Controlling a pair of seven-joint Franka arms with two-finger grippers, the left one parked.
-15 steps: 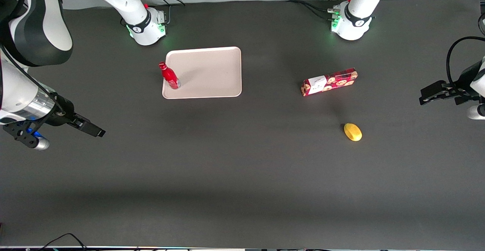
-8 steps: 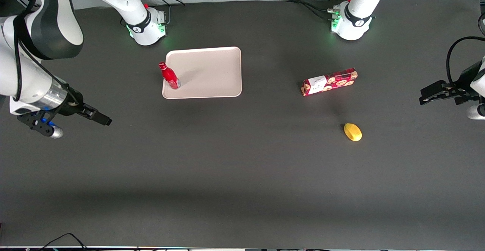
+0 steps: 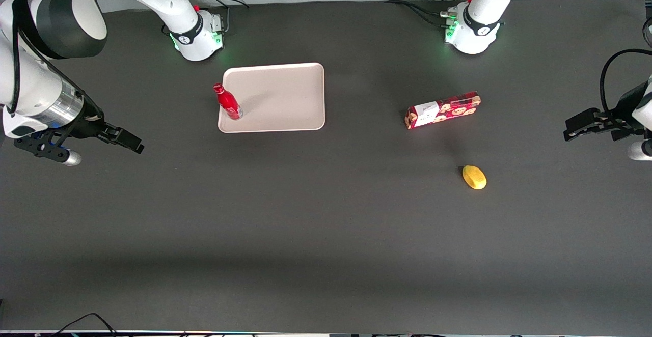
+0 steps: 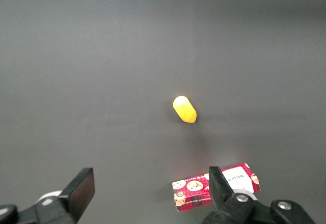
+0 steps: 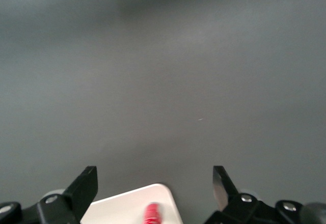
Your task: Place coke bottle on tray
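The coke bottle (image 3: 227, 103), small and glossy red with a red cap, stands upright on the pale beige-pink tray (image 3: 285, 97), in the tray's corner nearest the front camera at the working arm's end. My right gripper (image 3: 133, 146) hovers over the dark table well apart from both, toward the working arm's end and a little nearer the camera than the tray. The right wrist view has the gripper (image 5: 154, 178) open and holding nothing. The coke bottle's cap (image 5: 152, 214) and a tray (image 5: 122, 208) corner show between its fingers.
A long red cookie box (image 3: 443, 109) lies toward the parked arm's end of the table. A yellow oval item (image 3: 474, 177) sits nearer the camera than the box. Both show in the left wrist view: cookie box (image 4: 204, 196), yellow item (image 4: 184, 109). Two arm bases (image 3: 196, 36) stand at the table's back edge.
My right gripper has drawn back from the front camera by a small stretch, staying open and apart from the bottle. The bottle and tray have not moved.
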